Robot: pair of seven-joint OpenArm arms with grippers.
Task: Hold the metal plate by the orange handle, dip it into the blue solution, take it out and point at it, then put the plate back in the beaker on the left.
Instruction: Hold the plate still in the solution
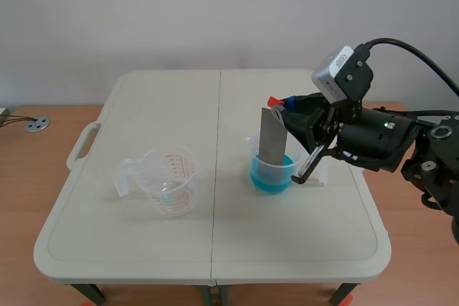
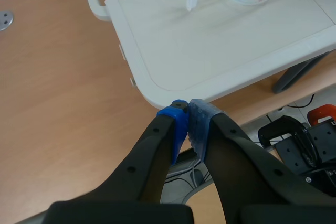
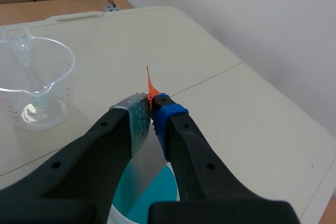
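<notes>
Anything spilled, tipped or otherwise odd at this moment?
Nothing stands out. The clear beaker and the beaker of blue solution stand upright, no spill shows on the table, and the right gripper holds the metal plate by its orange handle inside that beaker.

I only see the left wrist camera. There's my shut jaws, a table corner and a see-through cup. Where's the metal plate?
Observer: The metal plate stands upright in the beaker of blue solution, on the right half of the table.
Operator: Who's holding it up?
Observer: The right arm's jaws are shut on its orange handle, at the plate's top end.
</notes>
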